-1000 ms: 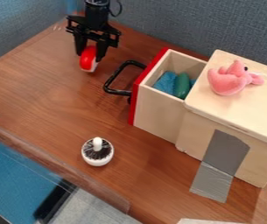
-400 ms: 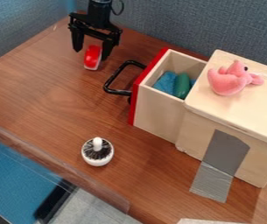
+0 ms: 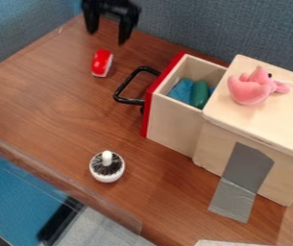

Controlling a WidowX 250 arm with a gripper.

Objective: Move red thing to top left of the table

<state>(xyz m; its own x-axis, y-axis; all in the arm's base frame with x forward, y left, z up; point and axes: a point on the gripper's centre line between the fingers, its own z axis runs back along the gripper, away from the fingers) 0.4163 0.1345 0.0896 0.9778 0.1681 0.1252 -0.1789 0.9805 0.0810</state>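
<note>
- The red thing (image 3: 101, 63) lies on the table (image 3: 42, 98), towards its top left corner, apart from the far edge and the left edge. The placing looks all but done; the main doubt is whether this counts as far enough into the corner.
- The gripper (image 3: 107, 38) has let go: its fingers stand apart with nothing between them, above the table near the far edge, clear of the red thing. Dipping again on the way out could make a fingertip clip the red thing and turn it or push it off its spot.
- If a second grasp is wanted, the red thing's smooth-looking, rounded top could slip from a high or off-centre pinch and skid.
- The handle (image 3: 129, 101) juts out near the red thing, on the side away from the left edge. A nudge that way could wedge the two together, and a low sweep of the arm could catch the handle and shift the open drawer (image 3: 174, 126).
- Farther out, the brush (image 3: 107, 166) stands towards the near edge and the pink toy (image 3: 247, 91) sits on the box (image 3: 282, 126). Only a wide, low swing should topple either.
</note>
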